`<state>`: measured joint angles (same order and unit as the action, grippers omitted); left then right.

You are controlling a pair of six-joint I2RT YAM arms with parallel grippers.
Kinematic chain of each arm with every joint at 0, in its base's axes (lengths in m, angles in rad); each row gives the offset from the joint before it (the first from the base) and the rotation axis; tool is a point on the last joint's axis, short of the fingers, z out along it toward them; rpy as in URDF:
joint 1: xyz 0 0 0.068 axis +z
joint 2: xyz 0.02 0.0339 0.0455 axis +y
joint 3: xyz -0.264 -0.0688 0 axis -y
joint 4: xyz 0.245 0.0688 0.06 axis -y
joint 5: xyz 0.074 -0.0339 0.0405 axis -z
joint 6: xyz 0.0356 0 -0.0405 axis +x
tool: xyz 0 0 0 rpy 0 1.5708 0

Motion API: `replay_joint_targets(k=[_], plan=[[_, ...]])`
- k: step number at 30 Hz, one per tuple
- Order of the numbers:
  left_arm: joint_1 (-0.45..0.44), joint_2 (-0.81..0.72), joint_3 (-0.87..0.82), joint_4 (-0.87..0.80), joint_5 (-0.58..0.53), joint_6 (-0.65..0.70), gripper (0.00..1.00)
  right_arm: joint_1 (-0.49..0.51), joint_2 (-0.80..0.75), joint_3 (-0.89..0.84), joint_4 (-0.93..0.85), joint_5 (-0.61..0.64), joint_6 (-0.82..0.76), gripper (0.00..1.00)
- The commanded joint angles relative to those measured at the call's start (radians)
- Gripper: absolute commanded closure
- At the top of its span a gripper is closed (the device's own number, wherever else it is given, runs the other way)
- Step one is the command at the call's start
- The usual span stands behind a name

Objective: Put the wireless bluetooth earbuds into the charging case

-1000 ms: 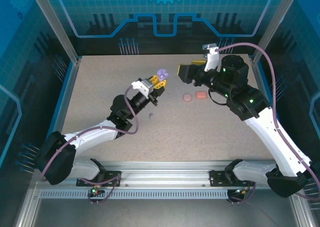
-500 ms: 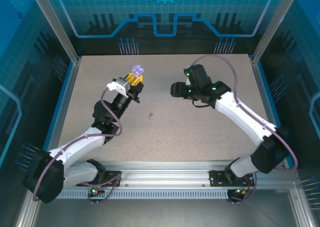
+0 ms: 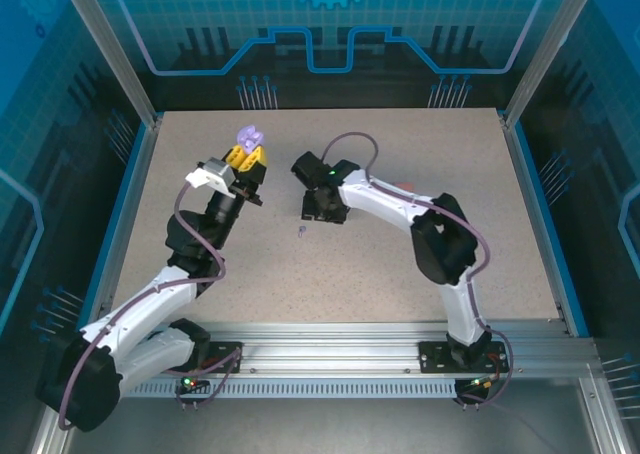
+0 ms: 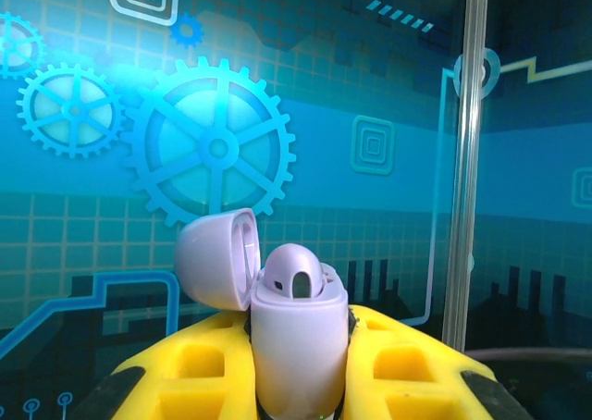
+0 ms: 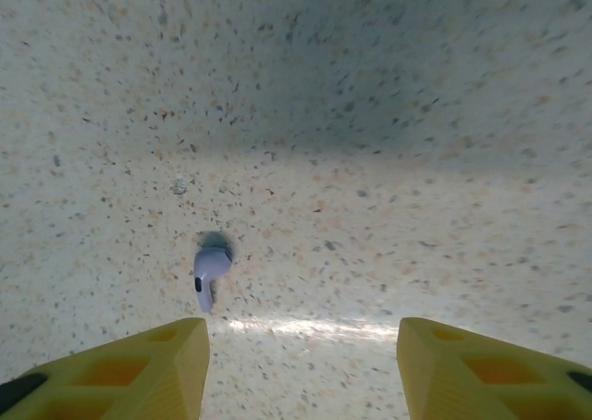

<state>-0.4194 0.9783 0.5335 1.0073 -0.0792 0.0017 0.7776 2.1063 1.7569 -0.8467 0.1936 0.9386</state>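
Left fingers [image 4: 190, 369]: clamp open case [image 4: 298, 341], aloft at 11 o'clock.
Right fingers [image 5: 139, 364]: apart above bud [image 5: 209, 270].
Bud: bare desk [image 3: 420, 264] all round.

No lettering, number or brand mark can be read anywhere. The blue far wall [image 3: 330, 34] carries gear graphics [image 4: 218, 148] and circuit-style lines, without words. The purple charging case [image 4: 296, 337] bears no legible label.

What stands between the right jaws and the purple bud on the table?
Nothing visible does. The bud lies on bare table just ahead of the open right jaws, a little to one side of the middle of their gap.
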Motion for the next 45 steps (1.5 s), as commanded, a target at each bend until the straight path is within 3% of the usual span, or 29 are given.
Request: replay_joint_targets(k=[1,21,45], plan=[[0.017,-0.027,-0.02,0.017,-0.024,-0.021,1.0,0.032,0.085,0.111,-0.129,0.043,0.074,0.45],[0.063,-0.064,-0.066,0.051,-0.032,-0.058,1.0,0.095,0.391,0.509,-0.328,0.084,0.129,0.52],[0.093,-0.088,-0.088,0.044,-0.021,-0.079,1.0,0.092,0.449,0.524,-0.322,0.067,0.146,0.67]])
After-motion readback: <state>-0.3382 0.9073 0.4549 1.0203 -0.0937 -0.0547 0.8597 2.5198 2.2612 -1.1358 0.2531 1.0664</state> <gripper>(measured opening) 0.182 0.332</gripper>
